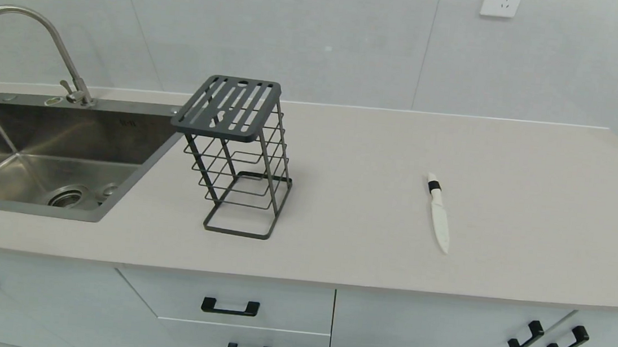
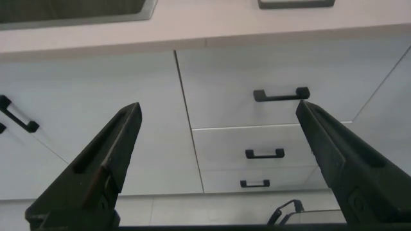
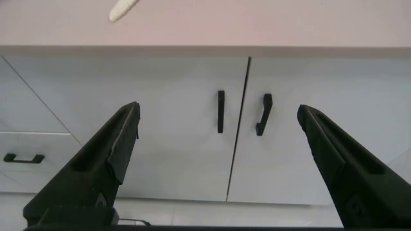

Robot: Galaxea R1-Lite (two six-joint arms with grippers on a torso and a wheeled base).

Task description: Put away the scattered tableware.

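White, slim knife-like utensil with a black band near its far end (image 1: 437,211) is lying flat on the pale beige stone desk (image 1: 541,179), at about 3 o'clock from the black wire rack with a slotted top plate (image 1: 237,155) and well apart from it. Its pointed end is facing roughly 5 o'clock, toward the desk's front edge.

- The rack is standing upright just beside the brushed steel sink (image 1: 132,179), which is sitting at its 9 o'clock.
- The left end effector (image 2: 218,110) is hanging spread wide and carrying nothing, higher than the desk top, in front of the desk.
- The right end effector (image 3: 218,110) is likewise gaping wide and empty, facing the cabinet doors below the desk edge; the utensil's tip (image 3: 123,9) is showing above it.

Risks, as I am judging them:
- Either arm, lowered too early, could be clipping the desk lip.
- The utensil is lying thin and flat on a smooth top, so closing fingers may be skating it away rather than lifting it.
- A grip on the pointed end would be leaving it loose.
- A skewed entry into the slots could be tipping the light rack toward the sink.
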